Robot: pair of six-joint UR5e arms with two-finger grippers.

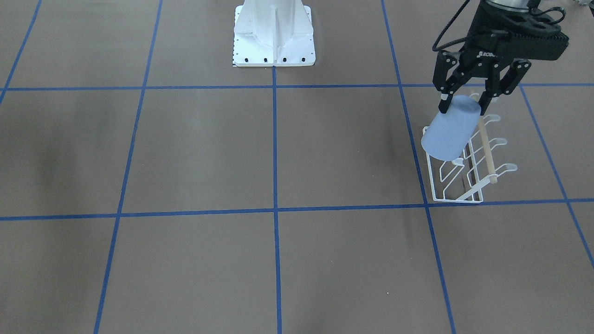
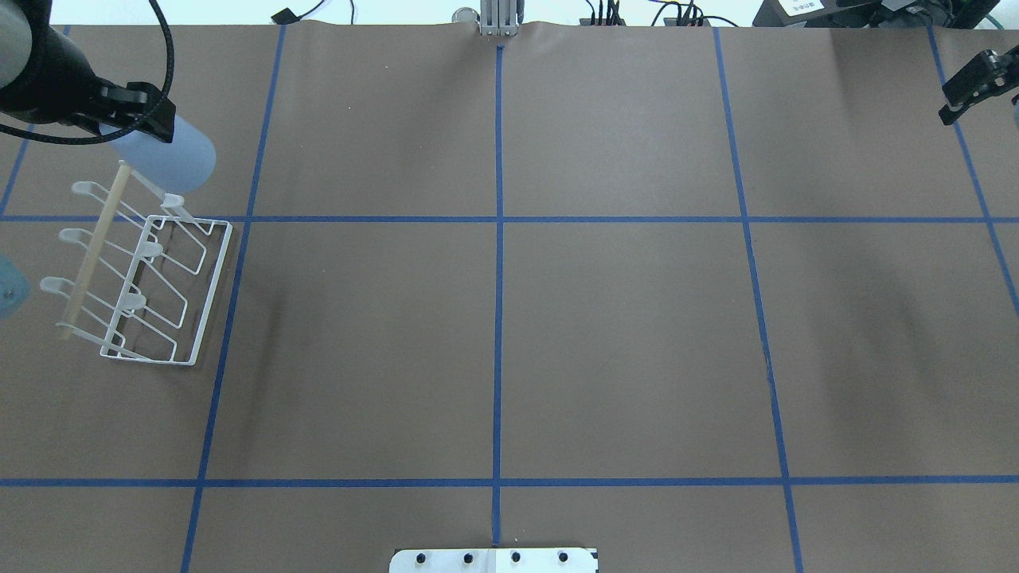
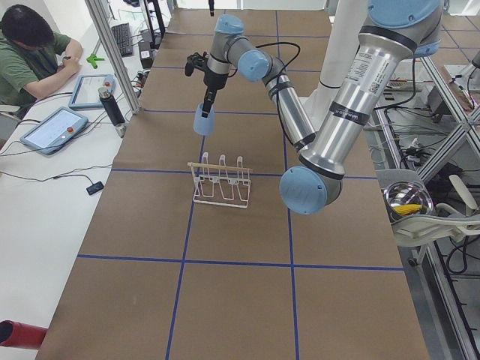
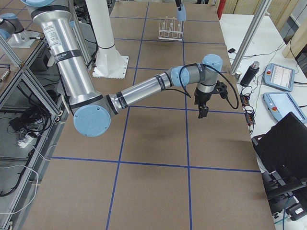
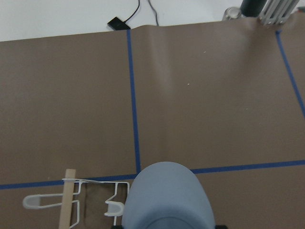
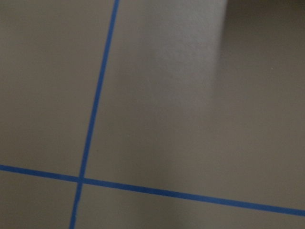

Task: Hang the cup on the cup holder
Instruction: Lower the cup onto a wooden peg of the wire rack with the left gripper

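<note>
the left gripper (image 1: 463, 107) has its fingers closed on the narrow end of the cup (image 1: 449, 134), tilting it wide end down, likely so a prong can enter. the cup hangs above the cup holder (image 1: 486, 150), touching no prong. the worktop (image 1: 348, 148) beside the holder is open. the right gripper (image 2: 967, 83) is well apart, its fingers open.

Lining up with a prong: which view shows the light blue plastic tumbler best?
Exterior front-facing: the light blue plastic tumbler shows nearly whole in the left gripper over the white wire rack. Overhead, the arm hides its gripped end; the left wrist view crops it; side views show it small; right wrist, nothing.
</note>
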